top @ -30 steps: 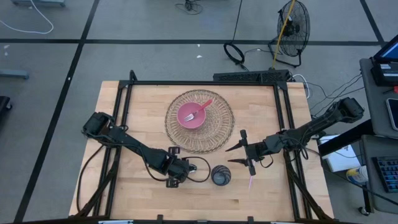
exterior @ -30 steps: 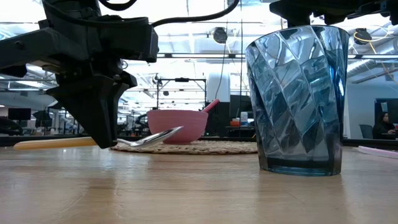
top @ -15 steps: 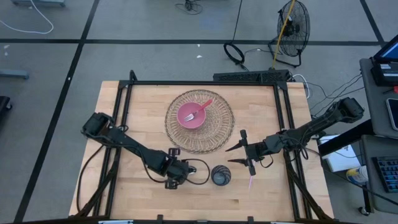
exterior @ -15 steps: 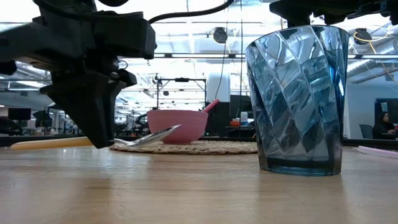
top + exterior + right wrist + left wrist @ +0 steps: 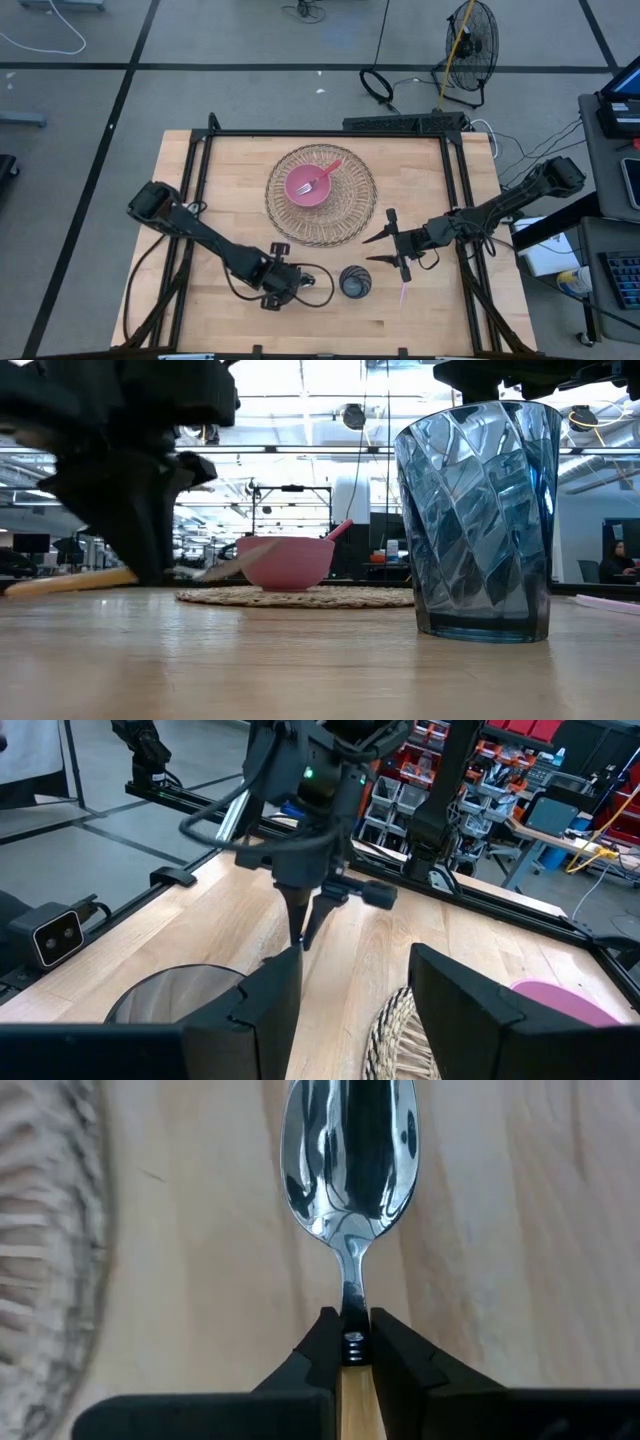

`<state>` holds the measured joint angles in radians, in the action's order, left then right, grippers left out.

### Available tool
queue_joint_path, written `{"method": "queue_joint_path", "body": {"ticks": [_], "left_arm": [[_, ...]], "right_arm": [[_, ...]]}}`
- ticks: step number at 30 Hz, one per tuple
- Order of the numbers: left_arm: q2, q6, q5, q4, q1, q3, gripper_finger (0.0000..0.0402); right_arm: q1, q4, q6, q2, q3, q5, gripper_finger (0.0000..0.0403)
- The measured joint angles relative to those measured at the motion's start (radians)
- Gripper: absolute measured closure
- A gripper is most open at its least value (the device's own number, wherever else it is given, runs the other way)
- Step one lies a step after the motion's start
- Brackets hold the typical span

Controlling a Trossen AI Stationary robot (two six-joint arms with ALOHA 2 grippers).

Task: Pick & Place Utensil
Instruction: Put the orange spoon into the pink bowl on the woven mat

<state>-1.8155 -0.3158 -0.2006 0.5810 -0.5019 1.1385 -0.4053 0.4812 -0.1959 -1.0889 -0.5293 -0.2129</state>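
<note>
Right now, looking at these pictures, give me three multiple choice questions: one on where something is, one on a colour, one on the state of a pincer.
1. Where is the pink bowl?
A. On the round woven mat
B. On bare wood by the glass
C. On the floor

2. What colour is the tumbler?
A. Red
B. Blue
C. Yellow

3. What is the left pincer doing?
A. Hanging open over the bowl
B. Gripping the tumbler
C. Shut on the spoon at its neck

Answers:
1. A: the high view shows the bowl centred on the mat, with a pink fork in it.
2. B: the low view shows clear blue faceted walls.
3. C: the left wrist view shows both fingers pinching the spoon just below its shiny bowl; the right pincer waits open beside the mat.
</note>
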Motion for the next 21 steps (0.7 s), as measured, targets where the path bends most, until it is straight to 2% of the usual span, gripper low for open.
{"method": "queue_joint_path", "body": {"ticks": [7, 14, 21], "left_arm": [[0.084, 0.000, -0.105, 0.030, -0.019, 0.000, 0.0363], [0.181, 0.000, -0.257, 0.055, -0.039, 0.000, 0.0363], [0.221, 0.044, -0.374, 0.068, -0.030, 0.000, 0.0362]], "right_arm": [[0.000, 0.000, 0.000, 0.000, 0.000, 0.000, 0.0227], [0.000, 0.000, 0.000, 0.000, 0.000, 0.000, 0.0227], [0.000, 0.000, 0.000, 0.000, 0.000, 0.000, 0.0227]]}}
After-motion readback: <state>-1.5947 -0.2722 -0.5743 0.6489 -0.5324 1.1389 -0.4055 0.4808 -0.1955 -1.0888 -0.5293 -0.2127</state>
